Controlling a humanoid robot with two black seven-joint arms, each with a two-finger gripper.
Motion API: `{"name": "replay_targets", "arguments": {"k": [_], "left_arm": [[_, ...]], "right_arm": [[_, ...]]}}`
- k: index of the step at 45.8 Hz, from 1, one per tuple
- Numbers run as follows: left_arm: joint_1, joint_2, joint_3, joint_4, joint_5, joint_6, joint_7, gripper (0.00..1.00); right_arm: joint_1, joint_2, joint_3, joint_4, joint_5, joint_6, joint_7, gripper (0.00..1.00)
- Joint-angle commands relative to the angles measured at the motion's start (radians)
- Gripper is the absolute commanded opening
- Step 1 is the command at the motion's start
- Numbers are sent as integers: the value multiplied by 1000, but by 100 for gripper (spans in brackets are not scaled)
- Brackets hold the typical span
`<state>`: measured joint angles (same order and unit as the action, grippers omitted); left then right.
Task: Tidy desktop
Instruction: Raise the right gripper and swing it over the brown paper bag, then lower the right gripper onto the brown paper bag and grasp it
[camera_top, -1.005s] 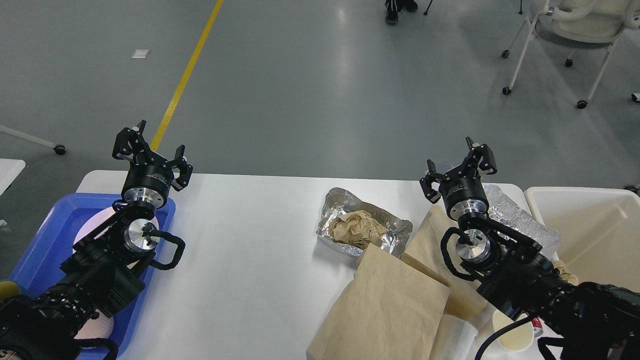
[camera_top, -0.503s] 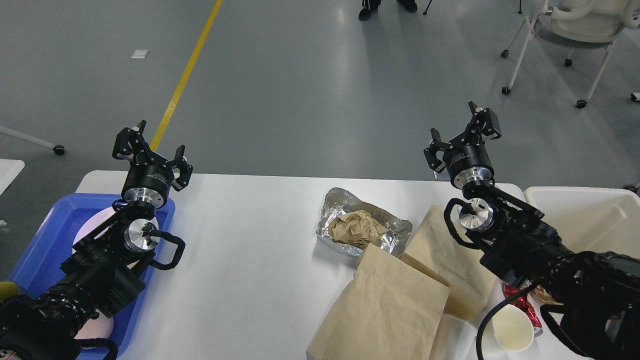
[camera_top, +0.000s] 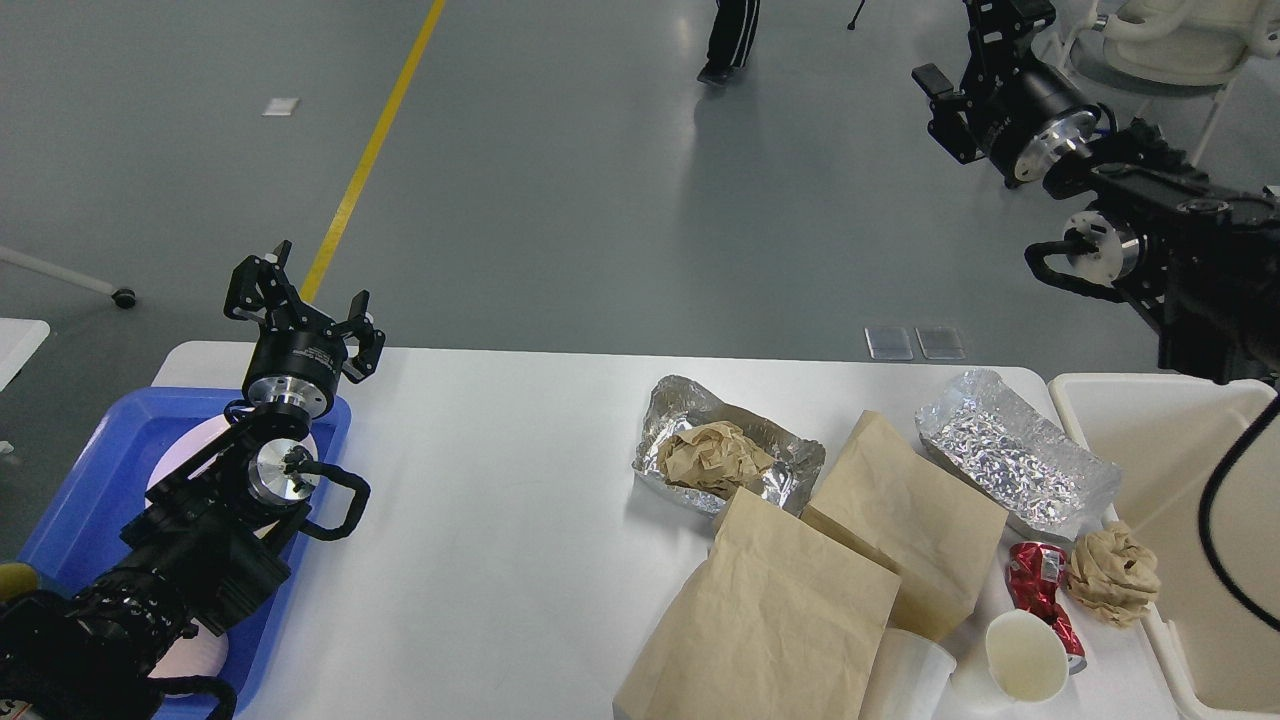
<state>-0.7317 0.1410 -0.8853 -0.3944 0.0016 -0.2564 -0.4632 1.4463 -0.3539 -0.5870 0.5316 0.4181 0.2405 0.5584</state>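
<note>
The white desktop (camera_top: 500, 480) carries litter on its right half. A foil tray (camera_top: 790, 470) holds crumpled brown paper (camera_top: 715, 455). An empty foil tray (camera_top: 1015, 465) lies near the right edge. Two brown paper bags (camera_top: 770, 610) (camera_top: 905, 520) overlap in front. A crushed red can (camera_top: 1040, 590), a brown paper ball (camera_top: 1112, 575) and two paper cups (camera_top: 1025, 655) (camera_top: 915, 675) sit at the front right. My left gripper (camera_top: 300, 300) stands open and empty over the table's back left corner. High at the top right, my right gripper (camera_top: 975, 45) is open, empty and off the table.
A blue tray (camera_top: 100, 480) with white plates (camera_top: 190, 450) lies under my left arm at the left edge. An off-white bin (camera_top: 1190, 480) stands beside the table's right end. A wheeled chair (camera_top: 1150, 60) and a person's legs (camera_top: 730, 40) are on the floor beyond.
My right arm has swung up and to the right, off the table, uncovering the empty foil tray, the red can and the paper ball. The left arm has stayed still.
</note>
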Motion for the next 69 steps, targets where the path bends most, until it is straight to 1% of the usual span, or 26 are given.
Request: {"name": "replay_targets", "arguments": {"k": [1,3,5,10,13,16,20,22,25,27,33,36,39,41,45,48,55,57,64,69], "left_arm": [[0,0,0,0,0,0,0,97],[0,0,0,0,0,0,0,97],[0,0,0,0,0,0,0,97],[0,0,0,0,0,0,0,97],[0,-1,0,0,0,0,0,97],[0,0,0,0,0,0,0,97],[2,0,0,0,0,0,0,97],[0,0,0,0,0,0,0,97],[0,0,0,0,0,0,0,97],[0,0,0,0,0,0,0,97],[2,0,0,0,0,0,0,97],[2,0,0,0,0,0,0,97],[2,0,0,0,0,0,0,97],[0,0,0,0,0,0,0,97],[0,0,0,0,0,0,0,97],[2,0,0,0,0,0,0,97],[2,-1,0,0,0,0,0,97],[2,0,0,0,0,0,0,97],[2,-1,0,0,0,0,0,97],[2,-1,0,-1,0,0,0,97]], "right_arm": [[153,1,-396,154,-2,3,0,100],[198,10,-502,206,-2,3,0,100],[236,12,-563,249,-5,5,0,100],[311,22,-603,304,-8,25,0,100],[362,36,-616,329,-9,89,-2,100],[408,49,-628,353,-16,189,-12,100],[456,70,-631,399,-88,330,-58,100],[485,82,-631,445,-157,390,-95,100],[535,110,-631,533,-264,427,-161,100],[568,140,-634,596,-304,419,-182,100],[681,242,-642,780,-308,411,-198,100],[739,280,-643,843,-308,413,-209,100],[782,303,-639,892,-305,413,-235,100],[809,314,-639,932,-305,413,-261,100],[833,314,-649,1001,-288,413,-342,100],[833,299,-663,1027,-220,413,-377,100],[823,282,-679,1120,-58,393,-380,100],[793,280,-679,1154,-19,361,-377,100],[741,294,-671,1170,83,249,-379,100],[737,355,-625,1211,154,169,-379,100]]}}
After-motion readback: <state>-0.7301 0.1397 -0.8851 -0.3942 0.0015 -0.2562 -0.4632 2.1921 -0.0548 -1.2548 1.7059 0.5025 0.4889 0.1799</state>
